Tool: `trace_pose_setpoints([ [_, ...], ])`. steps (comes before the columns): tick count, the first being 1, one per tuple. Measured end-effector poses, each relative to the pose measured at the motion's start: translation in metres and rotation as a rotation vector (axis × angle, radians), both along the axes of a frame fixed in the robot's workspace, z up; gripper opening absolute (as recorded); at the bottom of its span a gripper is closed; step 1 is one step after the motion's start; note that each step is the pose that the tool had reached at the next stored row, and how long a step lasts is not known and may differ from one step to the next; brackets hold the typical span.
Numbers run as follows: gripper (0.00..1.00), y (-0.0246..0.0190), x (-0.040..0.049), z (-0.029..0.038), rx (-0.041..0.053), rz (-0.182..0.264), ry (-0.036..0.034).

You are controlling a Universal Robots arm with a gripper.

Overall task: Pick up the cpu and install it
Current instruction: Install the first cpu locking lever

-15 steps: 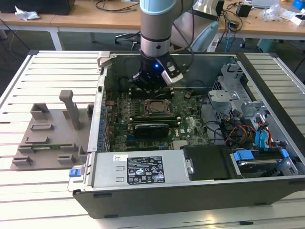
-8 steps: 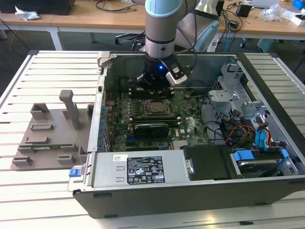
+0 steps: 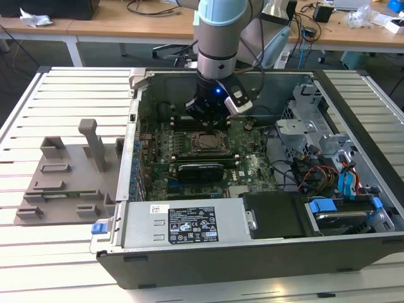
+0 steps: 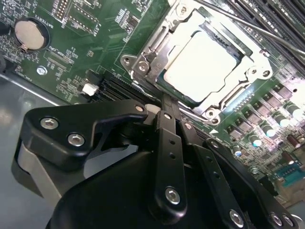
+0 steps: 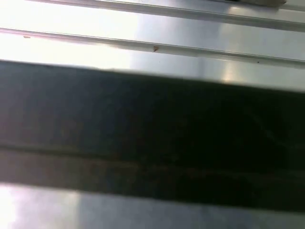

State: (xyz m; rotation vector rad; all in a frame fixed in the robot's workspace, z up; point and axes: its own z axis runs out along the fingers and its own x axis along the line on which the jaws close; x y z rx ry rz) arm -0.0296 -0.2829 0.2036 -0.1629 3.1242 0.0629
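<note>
The cpu lies flat in the metal socket frame on the green motherboard, its silvery top facing up. My gripper hangs just beside the socket's edge, its black fingers drawn together with nothing between them. In the exterior view the gripper hovers inside the open computer case, just behind the socket. A thin metal lever rod runs along the socket's far side.
A grey plastic tray with raised blocks sits on the slatted table at the exterior view's left. Drive cages and cables fill the case's right side. A black card lies in front of the socket. A coin battery is on the board.
</note>
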Motion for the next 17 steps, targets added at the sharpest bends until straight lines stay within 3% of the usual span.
trace_pose_setpoints([
  [10,0.11,-0.0020,0.0026,-0.0026,0.0007,0.000,-0.0006],
  [17,0.11,-0.0010,0.0038,-0.0022,0.0019,0.000,0.0002],
])
